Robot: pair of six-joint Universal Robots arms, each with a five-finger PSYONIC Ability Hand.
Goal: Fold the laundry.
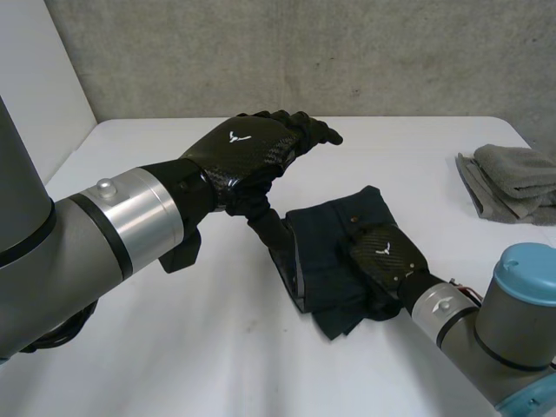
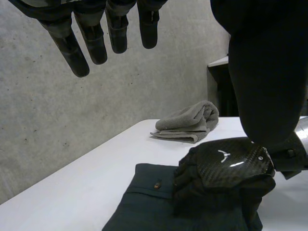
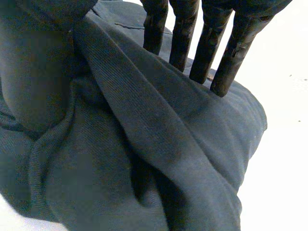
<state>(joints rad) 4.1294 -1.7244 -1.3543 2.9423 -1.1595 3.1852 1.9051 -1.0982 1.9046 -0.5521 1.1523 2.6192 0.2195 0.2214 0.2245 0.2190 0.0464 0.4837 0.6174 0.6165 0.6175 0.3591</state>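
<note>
The white worktop [image 1: 391, 148] carries a dark garment [image 1: 326, 252], bunched near its middle in front of the right arm. A folded grey towel lies well apart at the far right edge. The left hand [image 1: 248, 148] hangs above the worktop, fingers straight, with nothing held. The right hand [image 1: 387, 252] presses flat, straight-fingered, on the garment's near part.

Right robot hand [image 3: 184, 33] presses straight-fingered on dark garment [image 3: 144, 144].
</note>
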